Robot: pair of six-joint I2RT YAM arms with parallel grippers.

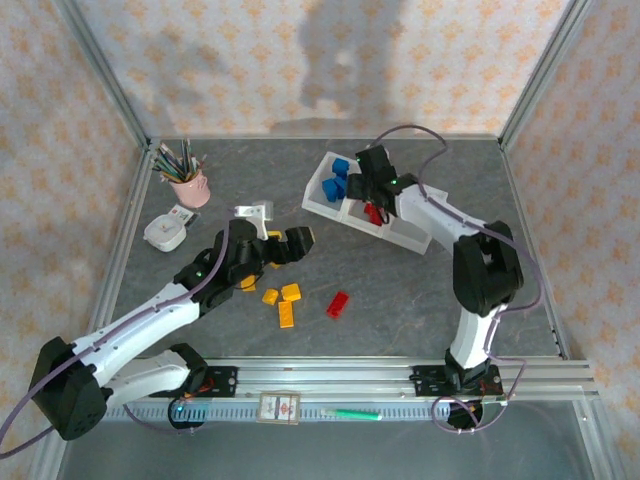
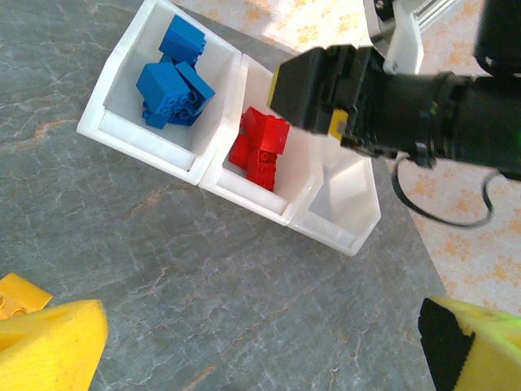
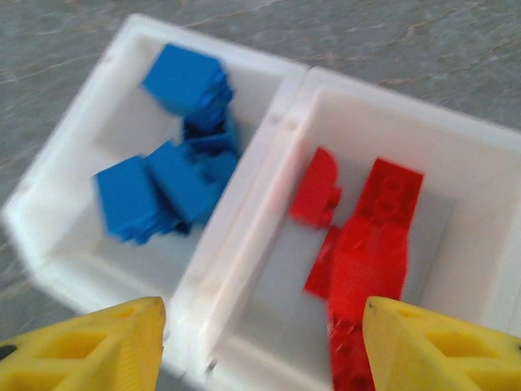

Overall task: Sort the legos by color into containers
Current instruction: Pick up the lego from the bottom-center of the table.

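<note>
Legos [image 3: 370, 236], red and blurred, lie beneath the right gripper [image 3: 262, 334], jaws apart.

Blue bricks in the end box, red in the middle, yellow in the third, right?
Not quite: the left wrist view shows the third box holding no bricks; the yellow bricks lie on the table. The blue bricks and red bricks are as you say.
</note>
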